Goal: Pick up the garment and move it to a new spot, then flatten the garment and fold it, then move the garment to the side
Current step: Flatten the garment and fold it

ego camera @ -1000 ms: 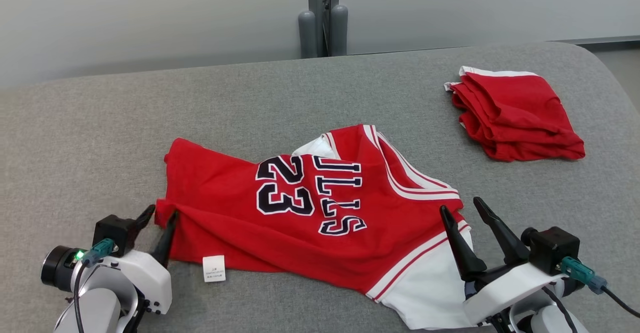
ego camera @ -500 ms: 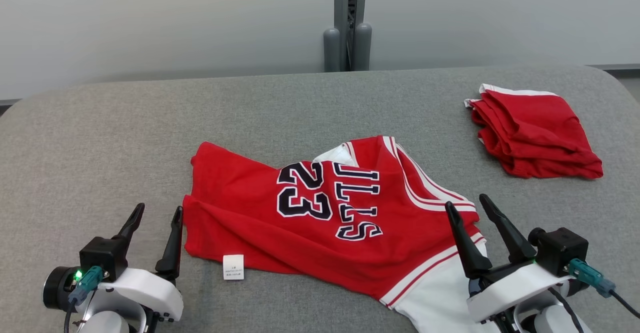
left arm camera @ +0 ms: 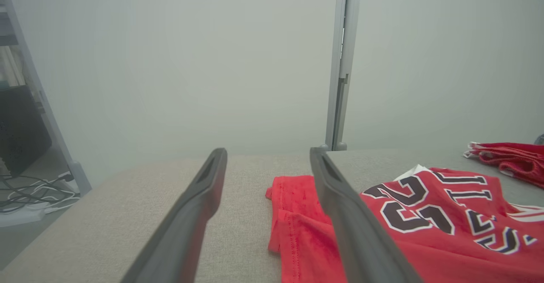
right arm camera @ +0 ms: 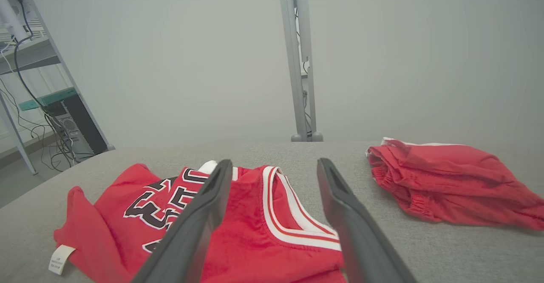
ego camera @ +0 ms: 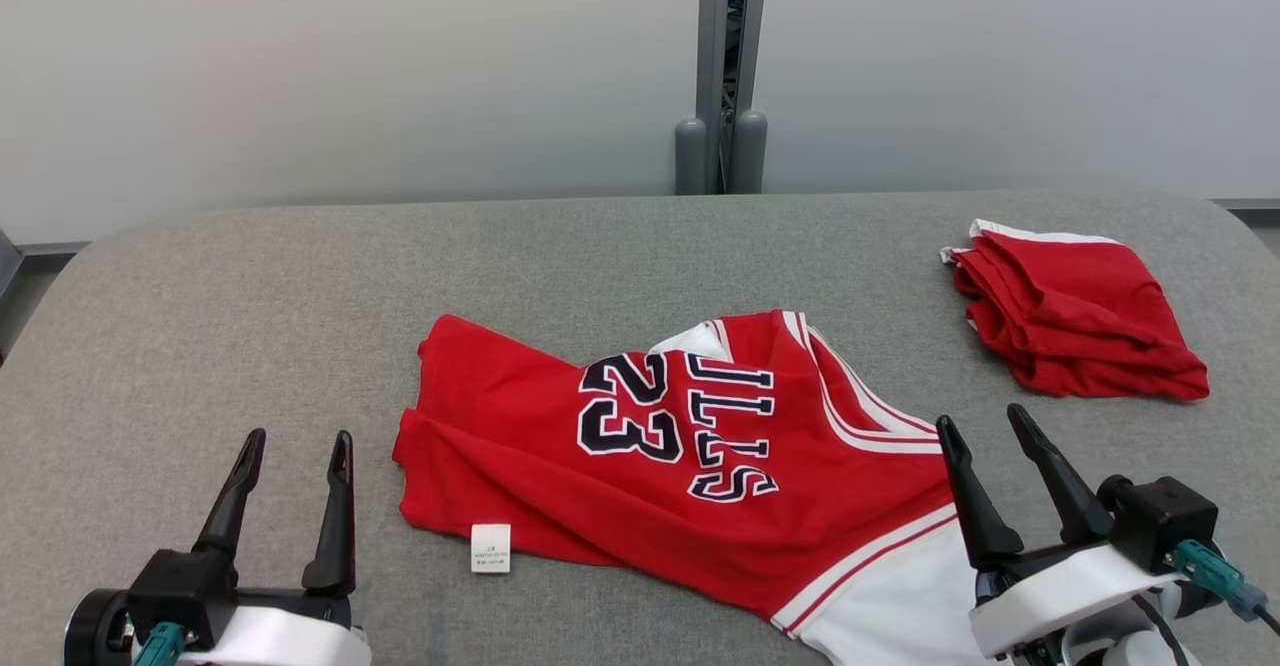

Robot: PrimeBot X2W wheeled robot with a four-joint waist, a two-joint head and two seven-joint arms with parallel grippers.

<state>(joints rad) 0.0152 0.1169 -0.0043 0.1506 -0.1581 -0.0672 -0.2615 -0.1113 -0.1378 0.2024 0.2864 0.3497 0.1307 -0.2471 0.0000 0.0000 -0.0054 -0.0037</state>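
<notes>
Grey fabric-covered surface (ego camera: 300, 276) fills the frame from edge to edge, with a pale grey wall (ego camera: 350, 66) behind and a slim grey metal post (ego camera: 722, 66) standing at the top centre.

Down at the lower left, the left tool (ego camera: 300, 436) has its two long dark fingers spread wide with nothing between them. It sits just beside the hem edge of the garment, a strip of grey showing between fingertip and cloth. At the lower right, the right tool (ego camera: 980, 416) is just as wide and holds nothing. Its fingers rise in front of the garment's white-trimmed shoulder end, and whether they brush the cloth I cannot tell.

And there's the task's thing: a sleeveless red basketball jersey (ego camera: 640, 466) with white and red trim, lying loosely spread and rumpled in the middle of the frame between the two tools, a white panel at its lower right end. Well apart from it, at the upper right, sits a folded red garment (ego camera: 1080, 316) with a white edge, clear of both tools.

Writing now: a big dark "23" outlined in white, and beside it the letters "LLS", all turned sideways in the head view. A small white rectangular label (ego camera: 490, 548) pokes out from the jersey's near edge; its print is too small to read.
</notes>
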